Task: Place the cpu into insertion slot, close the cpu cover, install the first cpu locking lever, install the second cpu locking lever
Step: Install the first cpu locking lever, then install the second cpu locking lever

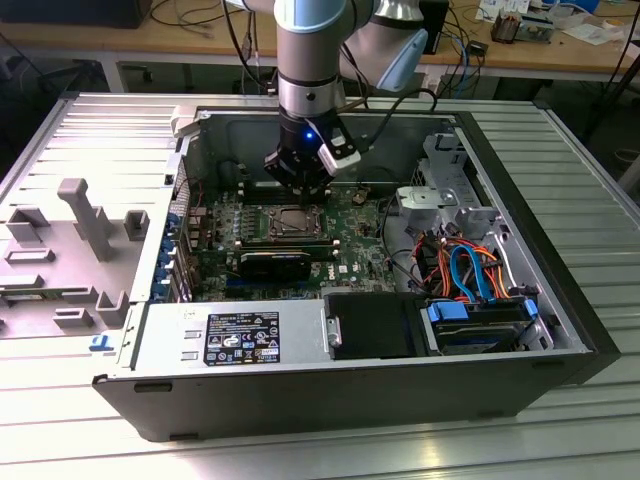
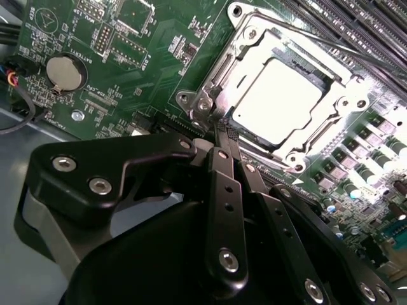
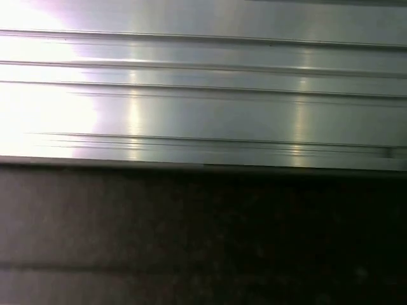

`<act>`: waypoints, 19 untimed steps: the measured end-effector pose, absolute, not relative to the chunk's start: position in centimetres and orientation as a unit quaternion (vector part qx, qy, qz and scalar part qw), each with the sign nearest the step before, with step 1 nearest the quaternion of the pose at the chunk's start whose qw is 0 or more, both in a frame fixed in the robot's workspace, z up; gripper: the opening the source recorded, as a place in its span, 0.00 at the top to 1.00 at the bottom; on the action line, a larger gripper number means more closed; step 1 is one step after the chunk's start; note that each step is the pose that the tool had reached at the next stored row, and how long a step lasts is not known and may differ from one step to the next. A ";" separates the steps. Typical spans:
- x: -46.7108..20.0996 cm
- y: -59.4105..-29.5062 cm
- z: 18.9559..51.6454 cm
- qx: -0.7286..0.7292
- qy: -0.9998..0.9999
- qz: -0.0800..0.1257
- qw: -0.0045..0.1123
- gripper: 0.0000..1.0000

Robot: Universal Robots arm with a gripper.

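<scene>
The cpu (image 2: 276,101), a flat silver-grey square, lies in the insertion slot (image 1: 290,222) on the green motherboard (image 2: 146,57). The cpu cover (image 2: 346,89), a silver frame with a square window, lies flat over the chip's edges. A thin wire locking lever (image 2: 331,47) runs along the cover's far side. My gripper (image 2: 221,130) has its black fingers (image 2: 219,178) pressed together, and their tips are at the socket's near corner. In the exterior view the gripper (image 1: 300,190) hangs just behind the socket inside the open computer case.
Long memory slots (image 2: 362,19) run beside the socket, and a coin battery (image 2: 65,72) sits on the board. A black card (image 1: 275,262), a drive cage with coloured cables (image 1: 470,270) and the case walls (image 1: 190,170) surround the board. The ribbed metal table (image 3: 203,95) lies outside the case.
</scene>
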State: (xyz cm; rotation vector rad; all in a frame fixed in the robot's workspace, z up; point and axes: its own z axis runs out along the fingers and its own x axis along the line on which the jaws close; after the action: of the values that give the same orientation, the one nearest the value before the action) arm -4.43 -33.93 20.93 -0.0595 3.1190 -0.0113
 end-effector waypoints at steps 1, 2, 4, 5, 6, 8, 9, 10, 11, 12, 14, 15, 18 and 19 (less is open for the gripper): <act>-4.4 -33.9 20.9 -0.019 1.000 -0.004 0.011 0.89; -4.4 -33.9 20.9 -0.019 1.000 -0.004 0.011 0.89; -4.4 -34.0 20.9 -0.019 1.000 -0.004 0.011 0.89; -4.4 -34.0 20.9 -0.019 1.000 -0.004 0.011 0.89; -4.4 -34.0 20.9 -0.019 1.000 -0.004 0.011 0.89; -4.4 -34.0 20.9 -0.019 1.000 -0.004 0.011 0.89; -4.4 -34.0 20.9 -0.019 1.000 -0.004 0.011 0.89; -4.4 -34.0 20.9 -0.019 1.000 -0.004 0.011 0.89; -4.4 -34.0 20.9 -0.019 1.000 -0.004 0.011 0.89; -4.4 -34.0 20.9 -0.019 1.000 -0.004 0.011 0.89; -4.4 -34.1 20.9 -0.019 1.000 -0.004 0.011 0.89; -4.4 -34.2 20.9 -0.019 1.000 -0.004 0.011 0.89; -4.4 -34.5 20.9 -0.019 1.000 -0.004 0.011 0.89; -4.4 -34.6 20.9 -0.019 1.000 -0.004 0.011 0.89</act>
State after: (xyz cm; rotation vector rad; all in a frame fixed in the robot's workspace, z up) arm -4.43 -34.62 20.93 -0.0596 3.1191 -0.0115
